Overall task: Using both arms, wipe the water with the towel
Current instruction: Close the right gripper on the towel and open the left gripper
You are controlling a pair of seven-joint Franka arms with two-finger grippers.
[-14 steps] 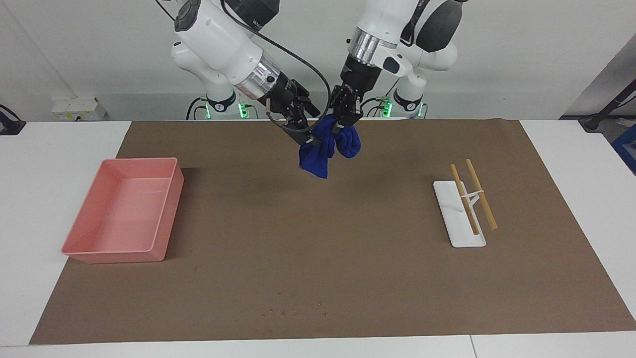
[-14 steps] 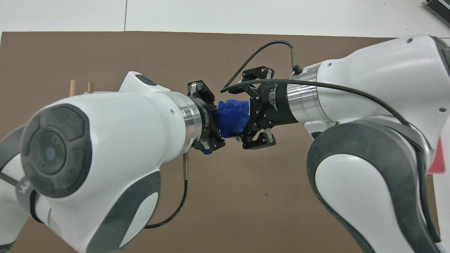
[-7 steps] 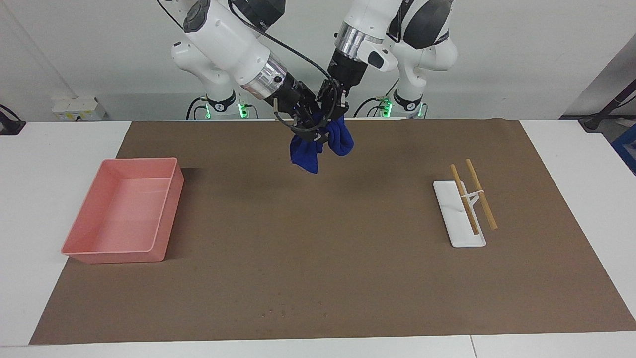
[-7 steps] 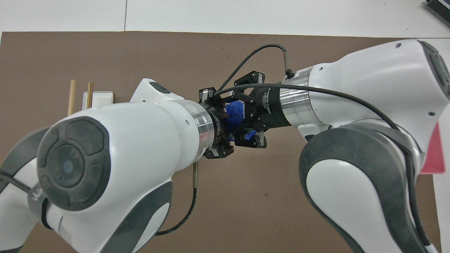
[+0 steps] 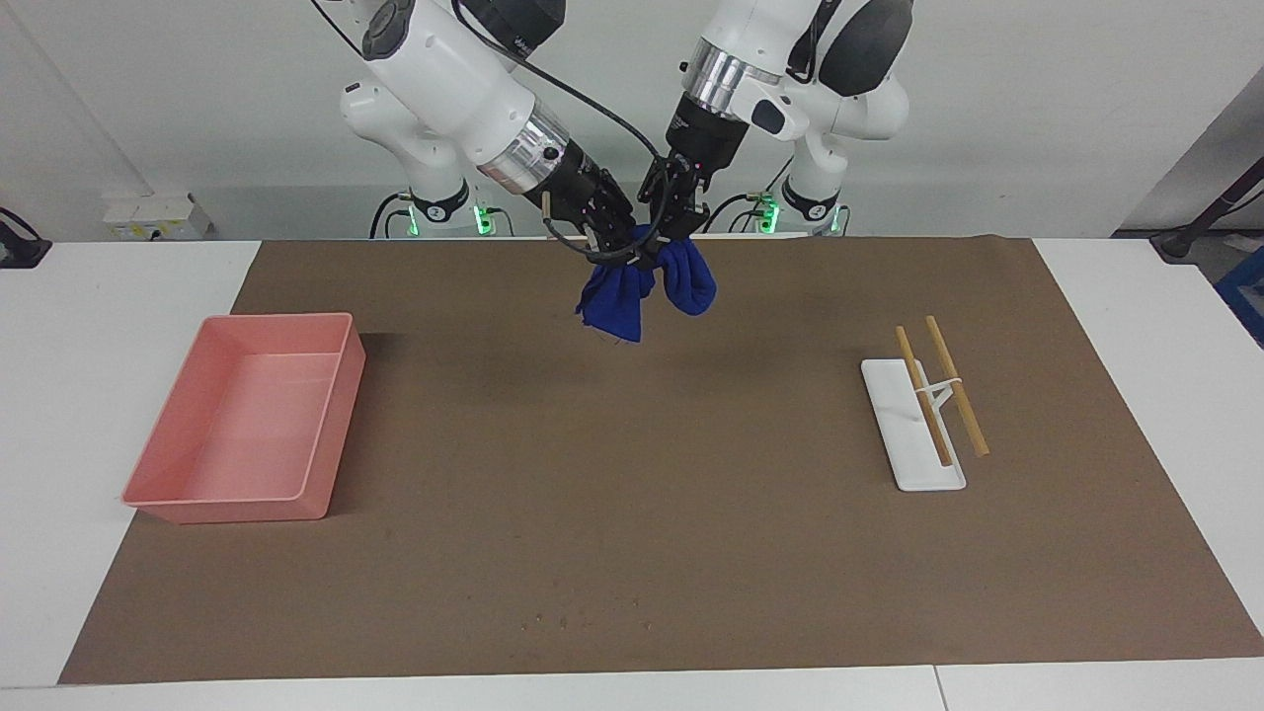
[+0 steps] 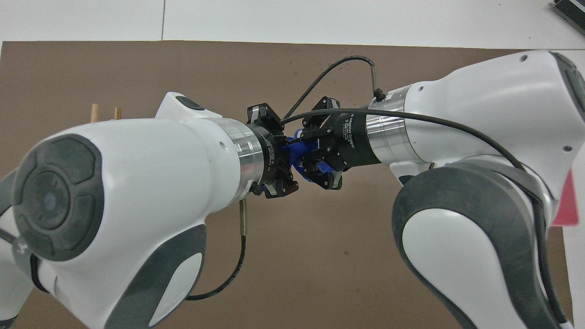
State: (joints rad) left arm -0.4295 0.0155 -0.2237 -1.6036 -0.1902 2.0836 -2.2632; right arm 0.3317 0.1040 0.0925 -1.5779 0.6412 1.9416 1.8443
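Facing view: the towel (image 5: 642,286) hangs bunched in the air over the brown mat (image 5: 652,553), above the table edge by the robots, about midway along it. Right gripper (image 5: 617,252) and left gripper (image 5: 676,229) meet nose to nose, each clamped on the cloth's top; two lobes droop below them, clear of the mat. Neither arm is nearer, and the towel's short span runs from one claw to the other. Pink tray (image 5: 341,395) toward the right arm's end, white rack with chopsticks (image 5: 913,430) toward the left arm's. Overhead view: left gripper (image 6: 285,167) and right gripper (image 6: 315,157) nearly touch, with towel (image 6: 301,148) pinched between them. No water is visible, so where to wipe is unclear.
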